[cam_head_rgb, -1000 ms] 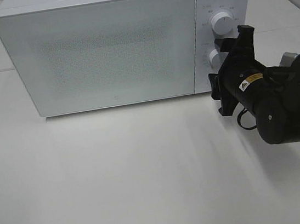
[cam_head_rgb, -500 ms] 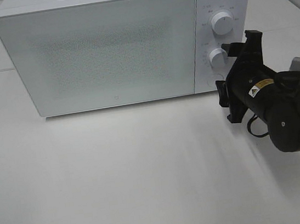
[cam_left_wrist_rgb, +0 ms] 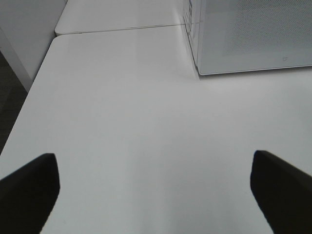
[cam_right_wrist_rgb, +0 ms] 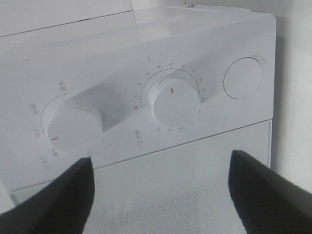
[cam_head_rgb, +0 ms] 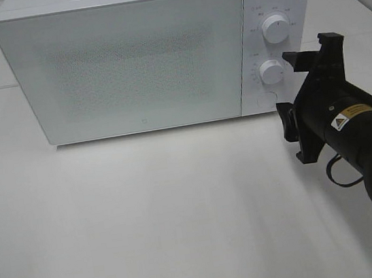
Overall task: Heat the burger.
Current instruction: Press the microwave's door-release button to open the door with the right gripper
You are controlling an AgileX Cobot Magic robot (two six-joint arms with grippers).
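Note:
The burger is hidden; no view shows it. The white microwave stands at the back of the table with its door shut. My right gripper hangs open just right of the control panel, a short gap away from the lower knob, holding nothing. In the right wrist view its dark fingers frame that knob, the other knob and a round button. My left gripper is open over bare table, well away from the microwave's corner.
The white table stretches in front of the microwave. Its edge drops off to a dark floor in the left wrist view. An upper knob sits above the lower one.
My right gripper has drawn back from the lower knob, moving right and toward the table's front. The knob now shows free. The left gripper has not moved.

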